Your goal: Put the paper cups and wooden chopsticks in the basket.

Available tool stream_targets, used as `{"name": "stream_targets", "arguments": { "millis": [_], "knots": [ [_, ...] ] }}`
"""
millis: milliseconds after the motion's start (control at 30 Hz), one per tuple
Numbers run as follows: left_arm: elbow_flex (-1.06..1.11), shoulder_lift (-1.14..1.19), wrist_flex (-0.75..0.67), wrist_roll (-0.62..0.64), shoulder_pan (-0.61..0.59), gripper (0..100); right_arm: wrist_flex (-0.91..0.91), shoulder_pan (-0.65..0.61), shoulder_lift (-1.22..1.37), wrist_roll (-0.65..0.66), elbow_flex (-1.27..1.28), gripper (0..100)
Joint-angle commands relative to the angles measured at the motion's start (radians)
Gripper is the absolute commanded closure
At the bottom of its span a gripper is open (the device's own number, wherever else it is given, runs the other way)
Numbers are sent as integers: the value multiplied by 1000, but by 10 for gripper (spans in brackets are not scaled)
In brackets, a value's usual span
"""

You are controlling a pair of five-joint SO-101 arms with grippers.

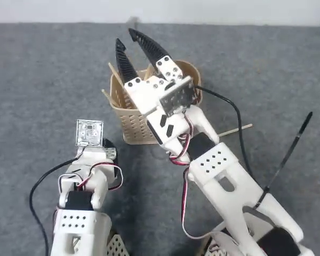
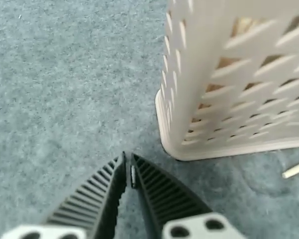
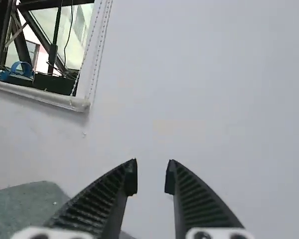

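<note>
Overhead, the right gripper (image 1: pixel 125 36) gapes above the basket (image 1: pixel 130 127); up close, the left gripper (image 2: pixel 128 160) sits clenched beside it.

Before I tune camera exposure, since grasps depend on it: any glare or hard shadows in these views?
High view: even light on the grey mat, no glare. Left wrist view: a faint shadow at the foot of the basket. Right wrist view: the window is brightest, the wall evenly lit.
</note>
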Motion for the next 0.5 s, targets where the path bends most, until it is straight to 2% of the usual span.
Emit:
{"name": "stream_targets", "arguments": {
  "millis": [0, 133, 233, 467],
  "knots": [
    [-16, 5, 3, -9, 6, 987, 116, 16, -70, -17, -69, 887],
    [-16, 5, 2, -9, 6, 987, 329, 27, -189, -107, -77, 888],
    [-16, 5, 2, -9, 6, 987, 582, 59, -278, -183, -141, 889],
    [-16, 5, 2, -9, 5, 987, 1138, 248, -302, -396, -477, 890]
  ]
}}
